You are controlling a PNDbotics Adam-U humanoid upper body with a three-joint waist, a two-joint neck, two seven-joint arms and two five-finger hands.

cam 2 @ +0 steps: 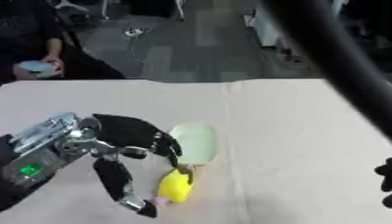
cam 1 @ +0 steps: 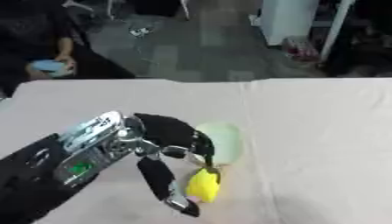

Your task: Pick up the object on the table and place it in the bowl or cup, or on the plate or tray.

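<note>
Left hand [cam 1: 165,144] partly open, fingers and thumb straddling small yellow object [cam 1: 204,185] on the table [cam 1: 321,131], not yet holding it; looks light, smooth, maybe slippery, pinch mid-body; pale green plate [cam 1: 223,141] just behind; right hand [cam 2: 385,183] barely visible, can't tell.

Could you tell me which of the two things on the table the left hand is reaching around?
The small yellow object, between the left hand's fingers and thumb; the pale green dish lies just behind it.
</note>
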